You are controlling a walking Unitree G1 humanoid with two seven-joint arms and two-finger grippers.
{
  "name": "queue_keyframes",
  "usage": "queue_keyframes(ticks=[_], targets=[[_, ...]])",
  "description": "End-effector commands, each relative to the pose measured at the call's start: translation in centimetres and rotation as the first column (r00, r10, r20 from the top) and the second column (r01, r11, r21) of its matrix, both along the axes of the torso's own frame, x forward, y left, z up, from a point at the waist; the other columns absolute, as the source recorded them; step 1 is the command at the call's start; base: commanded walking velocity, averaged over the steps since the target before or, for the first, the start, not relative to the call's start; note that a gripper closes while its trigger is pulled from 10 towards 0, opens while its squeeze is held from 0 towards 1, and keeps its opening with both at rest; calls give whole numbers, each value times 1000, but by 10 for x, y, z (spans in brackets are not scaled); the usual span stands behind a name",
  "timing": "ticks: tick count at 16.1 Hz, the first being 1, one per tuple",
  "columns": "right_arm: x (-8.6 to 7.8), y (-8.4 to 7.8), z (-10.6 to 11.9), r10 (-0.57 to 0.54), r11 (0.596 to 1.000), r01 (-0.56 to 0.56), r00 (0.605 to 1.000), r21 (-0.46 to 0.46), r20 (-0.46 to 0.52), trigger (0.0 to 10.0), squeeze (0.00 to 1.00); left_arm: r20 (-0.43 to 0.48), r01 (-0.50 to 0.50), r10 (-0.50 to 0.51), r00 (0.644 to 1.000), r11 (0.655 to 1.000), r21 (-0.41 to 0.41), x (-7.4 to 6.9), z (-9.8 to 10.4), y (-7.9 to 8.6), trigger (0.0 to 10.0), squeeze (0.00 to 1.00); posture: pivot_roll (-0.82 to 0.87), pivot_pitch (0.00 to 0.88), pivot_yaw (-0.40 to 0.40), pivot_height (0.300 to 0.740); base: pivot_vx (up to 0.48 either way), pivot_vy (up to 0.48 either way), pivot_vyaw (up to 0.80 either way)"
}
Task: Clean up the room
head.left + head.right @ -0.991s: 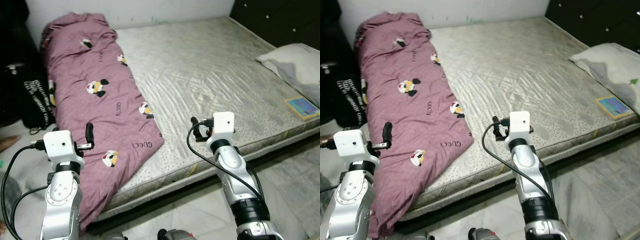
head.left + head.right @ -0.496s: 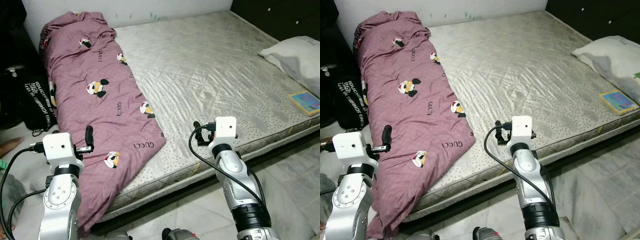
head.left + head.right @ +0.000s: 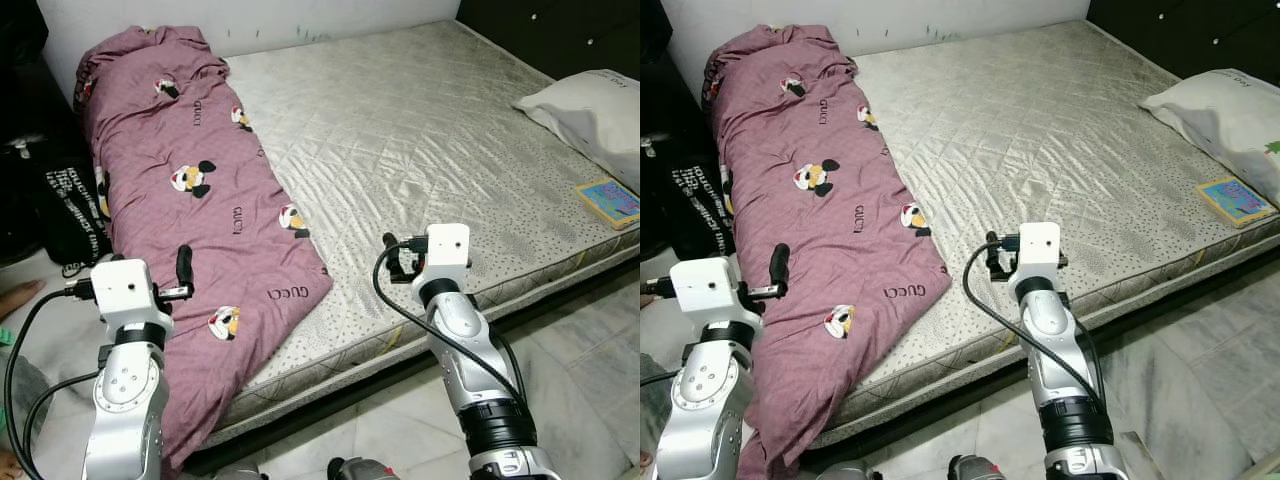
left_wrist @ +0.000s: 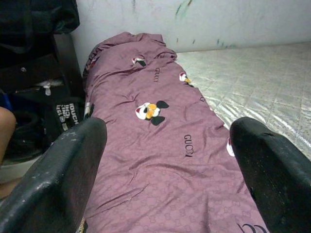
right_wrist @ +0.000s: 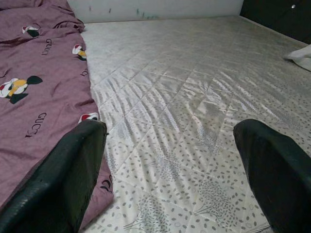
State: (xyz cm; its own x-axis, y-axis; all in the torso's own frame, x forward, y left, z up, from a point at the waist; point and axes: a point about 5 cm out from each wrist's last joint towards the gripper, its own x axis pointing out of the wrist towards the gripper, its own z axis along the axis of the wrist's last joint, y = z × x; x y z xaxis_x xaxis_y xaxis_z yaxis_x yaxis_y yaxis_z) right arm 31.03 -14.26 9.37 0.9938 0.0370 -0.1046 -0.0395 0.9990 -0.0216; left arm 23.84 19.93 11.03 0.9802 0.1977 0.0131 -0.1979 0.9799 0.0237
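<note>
blanket point(image 3: 190, 200): lying bunched along the left side of the mattress point(image 3: 430, 130), near end hanging off the edge toward the floor.
handling: I'm judging it soft, floppy, light; best pinched at the near hem or a corner fold.
left gripper point(image 4: 165, 160): I'm holding it raised over the near end of the blanket, fingers spread wide, empty.
right gripper point(image 5: 170, 165): I'm hovering over the mattress edge just beside the blanket, fingers wide, empty.
pillow point(image 3: 590, 105): sitting far right, book point(image 3: 610, 200) beside it.

Arms, two: silver jointed segments, black collar rings, looped black cables. Wrists: white boxy camera housings. Left end effector point(image 3: 183, 268) and right end effector point(image 3: 390, 258): long black fingers, scuffed pads point(image 4: 58, 187).
</note>
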Motion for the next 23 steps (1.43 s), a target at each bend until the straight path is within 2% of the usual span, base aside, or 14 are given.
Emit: queue_keyframes(ticks=[1,7,16,23], targets=[[1,-2,5,-12,1000,12,1000,-5,17,10000,0,1,0,0,1000,1000,13,-1,2,-1,10000,0,22,95,-5,740,0,0,-800],[-1,-3,4,-5,1000,6,1000,-13,23,10000,0,-3,7,-6,1000,1000,20,0,1,-2,10000,0,17,95,-8,740,0,0,-133],[1,3,5,30,1000,-30,999,2,32,10000,0,5,10,-11,1000,1000,28,3,2,-3,10000,0,23,84,-13,646,0,0,0],[1,4,4,38,999,-38,999,4,24,10000,0,14,42,-43,999,999,10,5,4,-7,10000,0,26,92,-23,642,0,0,0]])
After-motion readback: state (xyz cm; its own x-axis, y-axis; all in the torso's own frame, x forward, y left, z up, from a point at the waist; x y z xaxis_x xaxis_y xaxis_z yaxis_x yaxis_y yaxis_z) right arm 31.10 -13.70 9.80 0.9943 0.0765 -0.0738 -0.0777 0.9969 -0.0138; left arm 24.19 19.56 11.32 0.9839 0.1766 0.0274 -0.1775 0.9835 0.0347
